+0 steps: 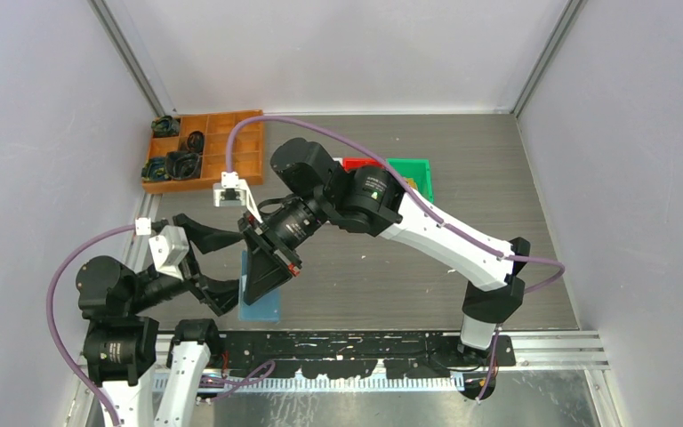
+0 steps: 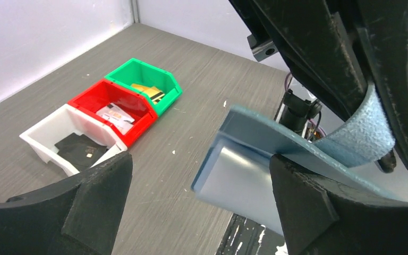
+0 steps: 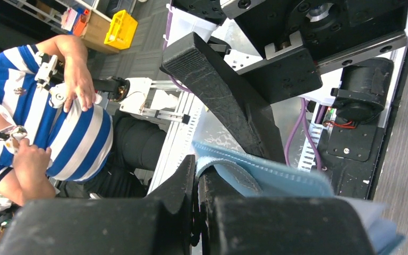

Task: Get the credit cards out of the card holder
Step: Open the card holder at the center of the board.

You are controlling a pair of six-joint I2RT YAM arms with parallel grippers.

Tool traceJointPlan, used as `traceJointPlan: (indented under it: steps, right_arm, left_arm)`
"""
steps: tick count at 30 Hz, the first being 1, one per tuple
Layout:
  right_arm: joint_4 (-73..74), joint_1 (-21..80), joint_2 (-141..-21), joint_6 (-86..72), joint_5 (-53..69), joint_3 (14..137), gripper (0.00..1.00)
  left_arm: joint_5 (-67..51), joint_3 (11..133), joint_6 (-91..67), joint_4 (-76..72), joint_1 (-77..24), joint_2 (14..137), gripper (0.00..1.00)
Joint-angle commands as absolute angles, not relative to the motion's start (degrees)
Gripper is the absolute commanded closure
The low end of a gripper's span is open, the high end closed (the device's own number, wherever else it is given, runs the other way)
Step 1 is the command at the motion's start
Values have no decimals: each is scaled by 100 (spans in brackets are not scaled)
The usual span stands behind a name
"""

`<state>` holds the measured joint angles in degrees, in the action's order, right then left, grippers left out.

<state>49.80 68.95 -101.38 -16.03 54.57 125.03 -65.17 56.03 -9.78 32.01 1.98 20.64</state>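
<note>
Right gripper (image 3: 197,183) pinches the teal-blue folding card holder (image 2: 276,135) at the table's near left. Left gripper (image 2: 199,162) is spread wide just beside it. Extraction seems in hand; next, the left must close on what looks like a pale credit card (image 2: 238,179). Both wrist views show that card.

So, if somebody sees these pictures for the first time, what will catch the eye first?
The right gripper, reaching across to the near left of the table, is shut on the fuzzy strap of the teal card holder. The left gripper, wide open, faces the holder from the left. Farther off, a white bin, a red bin and a green bin sit in a row, with cards in the red and green ones.
</note>
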Motion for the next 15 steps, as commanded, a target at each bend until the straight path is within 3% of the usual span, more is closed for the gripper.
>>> traceJointPlan:
  steps: [1, 6, 15]
  right_arm:
    - [4527, 6940, -9900, -1767, 5775, 12475, 99]
    - [4763, 6852, -9848, -1573, 5729, 12514, 99]
    - [4849, 6554, -9794, -1556, 5796, 12661, 99]
  left_arm:
    - [-6672, 5853, -1064, 3004, 251, 2148, 0]
    - [-7930, 6053, -1770, 3013, 311, 2221, 2]
    - [-8627, 6006, -1833, 3062, 971, 1763, 3]
